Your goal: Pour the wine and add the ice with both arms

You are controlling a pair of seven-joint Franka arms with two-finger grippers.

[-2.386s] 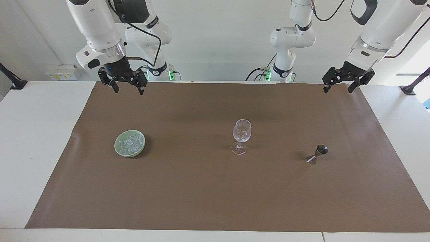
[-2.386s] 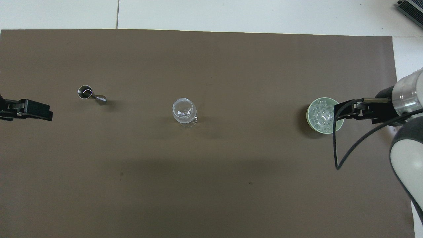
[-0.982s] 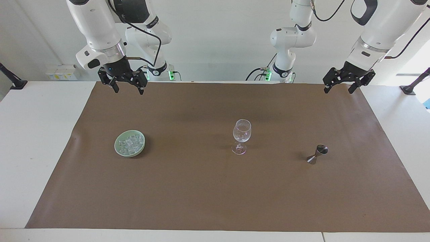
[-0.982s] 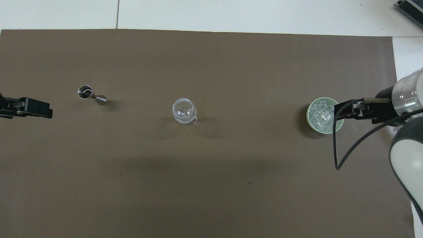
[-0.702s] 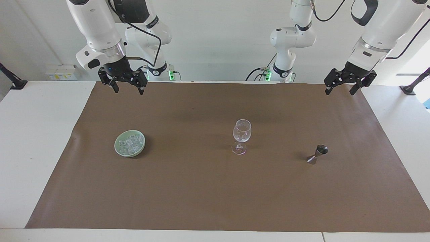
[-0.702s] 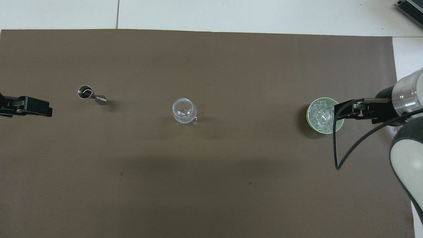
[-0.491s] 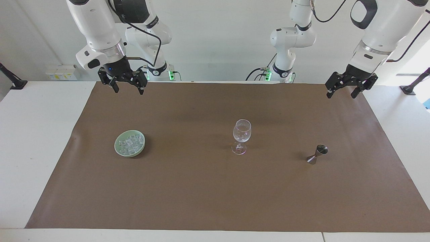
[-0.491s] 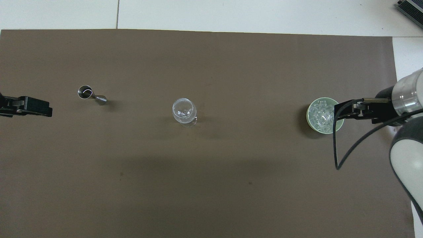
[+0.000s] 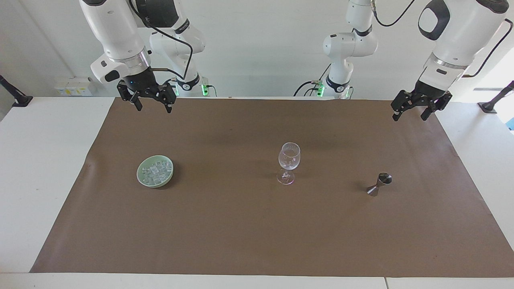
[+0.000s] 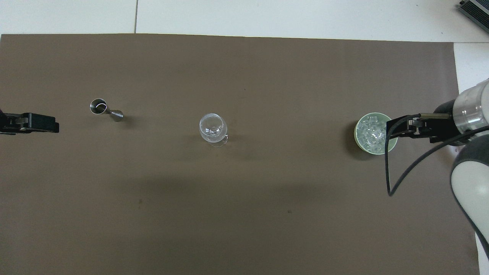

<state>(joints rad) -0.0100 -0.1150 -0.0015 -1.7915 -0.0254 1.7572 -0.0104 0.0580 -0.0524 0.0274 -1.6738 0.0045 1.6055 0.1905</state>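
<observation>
A clear wine glass [image 9: 289,159] stands upright at the middle of the brown mat and also shows in the overhead view [image 10: 211,126]. A pale green bowl [image 9: 139,173] holds the ice [image 9: 156,170] toward the right arm's end; the ice also shows in the overhead view [image 10: 369,131]. A small steel jigger [image 9: 379,184] stands toward the left arm's end. My right gripper [image 9: 153,107] is open and empty, raised well above the bowl. In the overhead view it [image 10: 390,128] covers the bowl's edge. My left gripper [image 9: 409,117] is open and empty, raised over the mat's side, apart from the jigger [image 10: 105,109].
The brown mat [image 9: 241,224] covers most of the white table [image 9: 44,160]. The two arm bases stand at the table's edge nearest the robots. A black cable [image 10: 387,168] hangs from the right arm.
My left gripper has come down a little and shifted slightly toward the table's end. The right arm, glass, bowl and jigger have not moved.
</observation>
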